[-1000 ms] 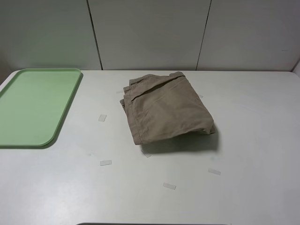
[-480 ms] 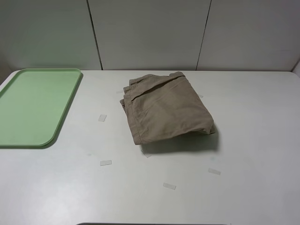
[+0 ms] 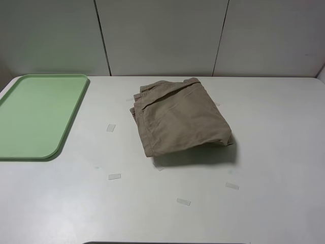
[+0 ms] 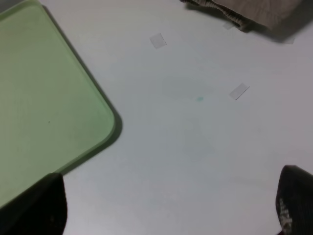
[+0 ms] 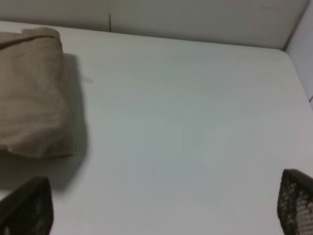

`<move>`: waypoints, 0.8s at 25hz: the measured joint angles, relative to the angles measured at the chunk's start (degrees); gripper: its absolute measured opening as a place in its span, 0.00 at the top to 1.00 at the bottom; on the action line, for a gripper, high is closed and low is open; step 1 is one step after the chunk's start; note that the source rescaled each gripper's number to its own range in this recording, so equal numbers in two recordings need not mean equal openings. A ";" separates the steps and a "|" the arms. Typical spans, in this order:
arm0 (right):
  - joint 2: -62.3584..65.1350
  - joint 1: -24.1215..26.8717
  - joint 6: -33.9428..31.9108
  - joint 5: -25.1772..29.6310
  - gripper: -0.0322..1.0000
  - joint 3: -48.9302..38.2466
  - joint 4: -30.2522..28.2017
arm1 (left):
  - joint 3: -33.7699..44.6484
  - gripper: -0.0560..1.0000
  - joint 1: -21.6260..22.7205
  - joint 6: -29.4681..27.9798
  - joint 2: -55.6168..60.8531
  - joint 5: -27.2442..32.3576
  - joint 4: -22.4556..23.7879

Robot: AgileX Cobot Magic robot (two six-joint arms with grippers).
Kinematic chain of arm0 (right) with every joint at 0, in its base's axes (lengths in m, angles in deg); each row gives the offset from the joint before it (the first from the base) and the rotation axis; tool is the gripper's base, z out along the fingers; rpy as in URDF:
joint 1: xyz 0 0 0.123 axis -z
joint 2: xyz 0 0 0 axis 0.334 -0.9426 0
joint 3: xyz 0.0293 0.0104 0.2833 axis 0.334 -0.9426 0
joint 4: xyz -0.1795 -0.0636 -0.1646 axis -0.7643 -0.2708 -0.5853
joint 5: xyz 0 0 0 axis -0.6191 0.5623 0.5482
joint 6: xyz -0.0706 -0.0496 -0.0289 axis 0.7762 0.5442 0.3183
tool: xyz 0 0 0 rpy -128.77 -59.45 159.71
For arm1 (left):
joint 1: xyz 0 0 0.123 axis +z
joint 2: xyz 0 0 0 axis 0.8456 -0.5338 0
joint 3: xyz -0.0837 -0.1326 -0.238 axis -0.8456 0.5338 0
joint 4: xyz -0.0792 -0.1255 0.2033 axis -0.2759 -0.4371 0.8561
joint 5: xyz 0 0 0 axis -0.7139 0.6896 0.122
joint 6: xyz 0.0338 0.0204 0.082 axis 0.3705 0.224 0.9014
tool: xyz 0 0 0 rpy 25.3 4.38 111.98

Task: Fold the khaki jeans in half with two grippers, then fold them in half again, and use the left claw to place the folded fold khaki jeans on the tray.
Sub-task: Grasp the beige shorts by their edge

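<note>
Khaki cotton shorts (image 3: 180,119) lie folded in a compact bundle on the white table (image 3: 274,168), well apart from the empty mint-green plastic tray (image 3: 35,114). Folding looks finished; placing remains. My left pincer (image 4: 171,208) and right pincer (image 5: 161,208) stand apart, holding nothing.

Soft, even light; the khaki jeans (image 3: 180,119) cast a near-side shadow; wrist views blurry.
</note>
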 joint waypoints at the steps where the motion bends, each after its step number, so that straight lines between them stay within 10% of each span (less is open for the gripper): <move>1: 1.19 0.00 0.00 -0.91 0.00 0.00 0.00 | 0.00 0.14 0.00 0.00 0.00 -0.14 0.00; 20: 4.47 0.53 -0.05 2.56 0.00 -0.56 -1.20 | 0.00 0.14 0.00 0.00 0.00 -0.14 0.00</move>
